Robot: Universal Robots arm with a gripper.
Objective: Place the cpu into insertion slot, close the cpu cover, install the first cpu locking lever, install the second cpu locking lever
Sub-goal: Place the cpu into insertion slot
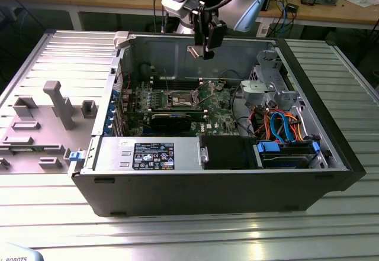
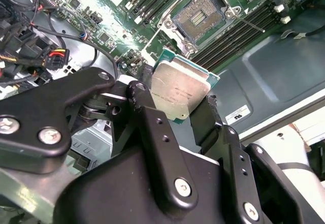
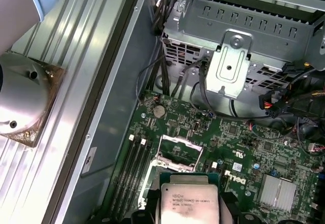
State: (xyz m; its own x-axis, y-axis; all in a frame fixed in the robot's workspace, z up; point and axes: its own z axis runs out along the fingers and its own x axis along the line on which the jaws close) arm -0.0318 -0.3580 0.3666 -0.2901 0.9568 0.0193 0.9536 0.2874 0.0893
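Tool: the black tool (image 1: 201, 51) is hanging in the upper middle of the exterior view, over the open case; its jaws are closing narrowly on the cpu, with matte, bolted fingers (image 2: 147, 107) pressing two opposite edges.
Cpu: the cpu (image 2: 180, 94) is sitting in the tool's grip, clear of the board (a flat square with a brushed silver-grey lid on a green rim).
Insertion slot: the insertion slot (image 2: 195, 18) is lying bare below the cpu, a dark square recess framed in silvery metal; in the exterior view it is showing near the middle of the frame (image 1: 180, 100).
Motherboard: the green motherboard (image 1: 219, 104) is glinting with small parts and long black slots.
Case: the dark grey case (image 1: 331, 148) is lying on its side, with orange and blue cables bunching at the exterior view's right.
Surface: a ribbed metal counter (image 1: 177, 231) is carrying the case, with grey blocks (image 1: 53, 101) standing at the exterior view's left.
Room: a wooden bench (image 1: 331, 9) is running along the top edge, strewn with wires.
Writing: small print is showing on the cpu lid (image 3: 189, 201), and a dark sticker (image 1: 151, 154) is facing up at lower centre.
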